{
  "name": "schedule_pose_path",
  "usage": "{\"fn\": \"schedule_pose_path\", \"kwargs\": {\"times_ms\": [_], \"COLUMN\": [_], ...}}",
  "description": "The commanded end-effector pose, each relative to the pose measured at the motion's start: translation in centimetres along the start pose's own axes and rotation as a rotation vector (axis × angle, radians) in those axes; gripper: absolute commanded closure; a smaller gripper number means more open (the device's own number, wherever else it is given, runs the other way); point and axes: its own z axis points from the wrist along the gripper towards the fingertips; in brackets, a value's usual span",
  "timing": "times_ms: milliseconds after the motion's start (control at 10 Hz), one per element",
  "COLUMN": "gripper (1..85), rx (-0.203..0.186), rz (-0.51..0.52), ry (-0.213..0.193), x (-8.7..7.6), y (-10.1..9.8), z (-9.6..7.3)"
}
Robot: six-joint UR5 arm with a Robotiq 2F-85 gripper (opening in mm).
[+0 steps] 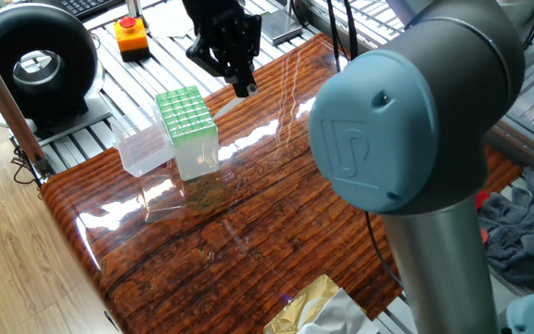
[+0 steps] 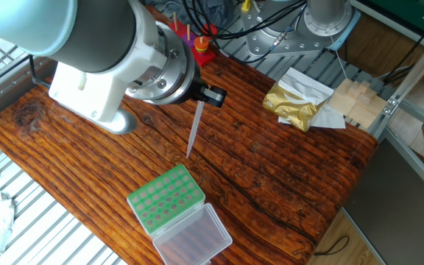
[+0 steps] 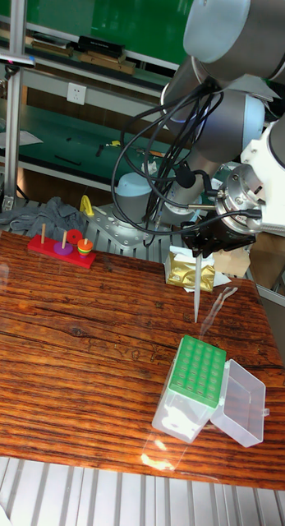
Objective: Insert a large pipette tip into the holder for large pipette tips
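My gripper (image 2: pixel 210 94) (image 3: pixel 196 256) (image 1: pixel 242 85) is shut on the top of the large pipette tip (image 2: pixel 194 132) (image 3: pixel 196 290), a slender whitish tube hanging point down above the table. The tip's point hovers a little short of the holder for large pipette tips (image 2: pixel 165 197) (image 3: pixel 198 368) (image 1: pixel 184 114), a clear box with a green grid top. Its clear lid (image 2: pixel 197 235) (image 3: pixel 242 403) lies folded open beside it. In one fixed view the tip shows only faintly beside the holder's top.
A crumpled gold foil bag (image 2: pixel 294 101) (image 3: pixel 191 271) and wooden blocks (image 2: pixel 353 99) lie at one end of the wooden table (image 2: pixel 271 177). A red peg toy (image 3: pixel 62 246) sits at another edge. A black round device (image 1: pixel 35 65) and an orange button box (image 1: pixel 130 34) stand off the table.
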Motion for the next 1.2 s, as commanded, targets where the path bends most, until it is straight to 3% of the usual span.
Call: {"fn": "schedule_pose_path", "kwargs": {"times_ms": [0, 100, 200, 300, 1100], "gripper": [84.7, 84.7, 84.7, 84.7, 84.7], "rx": [0.011, 0.031, 0.024, 0.044, 0.056], "rz": [-0.012, -0.018, -0.011, -0.004, 0.006], "ry": [-0.023, -0.052, -0.056, -0.059, -0.066], "x": [-0.1, -0.4, 0.0, 0.3, 0.3], "y": [-0.2, -0.7, -0.5, -1.1, -1.3], "z": [-0.3, -0.2, 0.0, 0.0, -0.3]}}
